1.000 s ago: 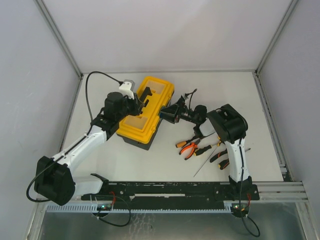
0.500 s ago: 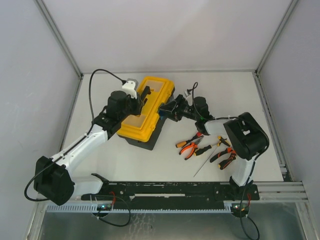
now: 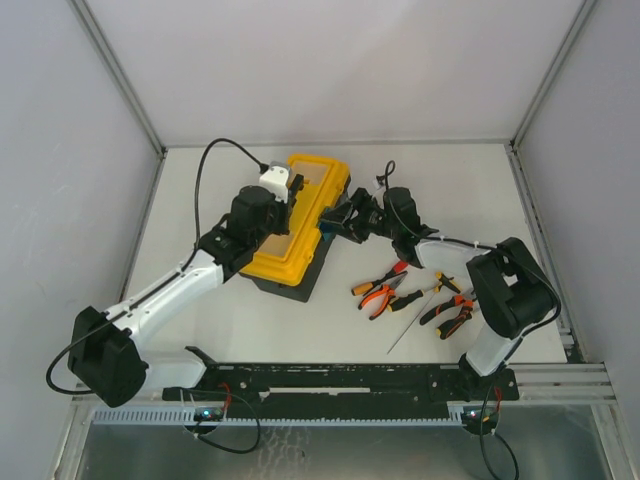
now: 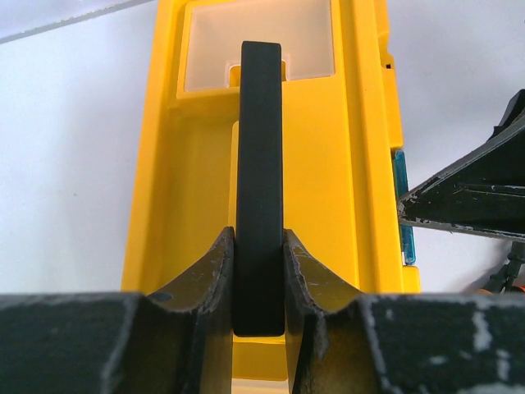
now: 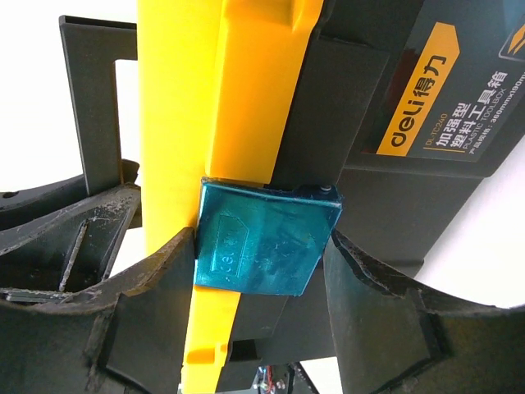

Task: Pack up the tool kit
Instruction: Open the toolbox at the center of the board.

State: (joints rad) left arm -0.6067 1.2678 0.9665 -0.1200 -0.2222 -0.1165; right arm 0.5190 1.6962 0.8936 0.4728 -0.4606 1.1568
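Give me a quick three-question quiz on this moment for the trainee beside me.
1. True or false: the left gripper is shut on the black handle.
2. What sits between the fingers of the right gripper? A) the teal latch B) a screwdriver C) a cable
3. Short answer: are the pliers and screwdrivers inside the toolbox or outside it?

Key: 1 true. 2 A. 3 outside, lying on the table on the right arm's side of the box.
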